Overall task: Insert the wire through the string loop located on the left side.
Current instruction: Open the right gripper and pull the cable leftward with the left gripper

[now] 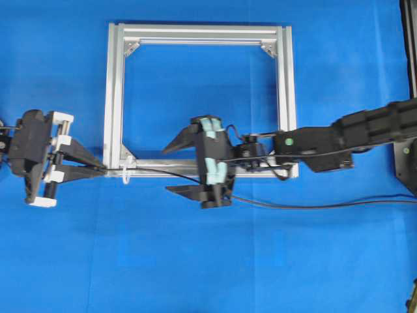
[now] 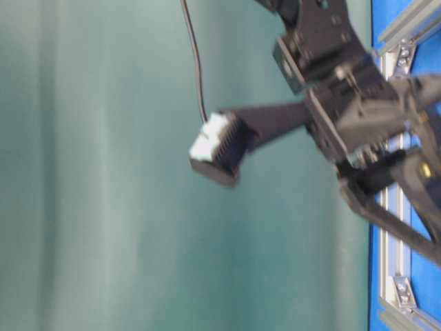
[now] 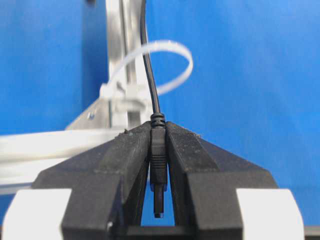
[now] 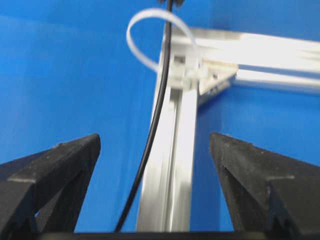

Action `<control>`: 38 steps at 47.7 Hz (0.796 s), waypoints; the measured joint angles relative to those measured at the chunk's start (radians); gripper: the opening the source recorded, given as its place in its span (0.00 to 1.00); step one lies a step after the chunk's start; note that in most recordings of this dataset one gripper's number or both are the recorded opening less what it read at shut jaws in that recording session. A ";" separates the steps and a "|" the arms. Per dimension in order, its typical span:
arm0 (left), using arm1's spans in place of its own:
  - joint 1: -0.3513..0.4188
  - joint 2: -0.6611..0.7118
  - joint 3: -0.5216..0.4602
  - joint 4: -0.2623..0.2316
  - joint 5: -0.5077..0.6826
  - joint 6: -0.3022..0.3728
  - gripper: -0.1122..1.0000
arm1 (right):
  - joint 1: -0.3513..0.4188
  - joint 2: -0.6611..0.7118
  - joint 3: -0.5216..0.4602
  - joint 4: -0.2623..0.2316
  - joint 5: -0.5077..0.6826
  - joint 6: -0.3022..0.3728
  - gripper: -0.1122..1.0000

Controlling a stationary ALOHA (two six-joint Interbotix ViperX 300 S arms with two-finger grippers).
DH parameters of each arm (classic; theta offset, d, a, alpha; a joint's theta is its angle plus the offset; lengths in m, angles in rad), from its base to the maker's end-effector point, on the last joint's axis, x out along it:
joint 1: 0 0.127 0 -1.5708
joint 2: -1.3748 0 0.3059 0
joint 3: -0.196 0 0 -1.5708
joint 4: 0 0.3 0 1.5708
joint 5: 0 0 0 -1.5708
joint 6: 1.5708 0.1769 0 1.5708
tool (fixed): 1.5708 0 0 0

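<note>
Blurred teal backdrop is filling most of the table-level view, where only a smeared dark arm, a thin cable and parts of the aluminium frame on the blue surface are showing, so nothing of the threading can be judged from there. Overhead, the left arm is running off the picture's left edge and the right arm off the right edge, and part of the aluminium frame (image 1: 199, 101) is lying hidden under the right arm's wrist. Blue surface (image 1: 208, 261) is lying bare below the frame and inside it, leaving room on both sides of the frame's lower bar. White and tiny, the string loop (image 1: 127, 171) is sitting at the frame's lower left corner, and the wire (image 1: 169, 172) is passing through it: in the left wrist view the cable is rising from the plug up across the loop (image 3: 170, 67), and in the right wrist view it is running along the bar and up through the loop (image 4: 150, 37). Clenched, the left gripper (image 1: 98, 168) is pinching the wire's plug (image 3: 158, 165) between its black fingers (image 3: 190, 155), just left of the loop. Released, the right gripper (image 1: 179, 168) is hanging with its jaws spread wide on either side of the wire (image 4: 150, 145) without touching it, while the rest of the cable is trailing rightward across the surface
</note>
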 measured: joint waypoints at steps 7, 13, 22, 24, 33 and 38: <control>-0.002 -0.051 0.020 0.002 0.067 -0.023 0.17 | 0.003 -0.049 0.051 0.002 -0.032 0.000 0.91; 0.000 -0.100 0.008 0.000 0.183 -0.048 0.17 | 0.005 -0.051 0.055 0.000 -0.048 0.000 0.91; -0.002 -0.144 -0.021 0.002 0.360 -0.094 0.17 | 0.005 -0.052 0.055 0.000 -0.052 -0.003 0.91; 0.000 -0.153 -0.021 0.000 0.393 -0.109 0.17 | 0.005 -0.052 0.055 0.000 -0.054 -0.005 0.91; -0.002 -0.195 -0.021 0.000 0.495 -0.146 0.17 | 0.006 -0.052 0.055 0.000 -0.054 -0.003 0.91; -0.002 -0.219 -0.021 0.000 0.528 -0.153 0.17 | 0.006 -0.051 0.055 0.000 -0.054 -0.005 0.91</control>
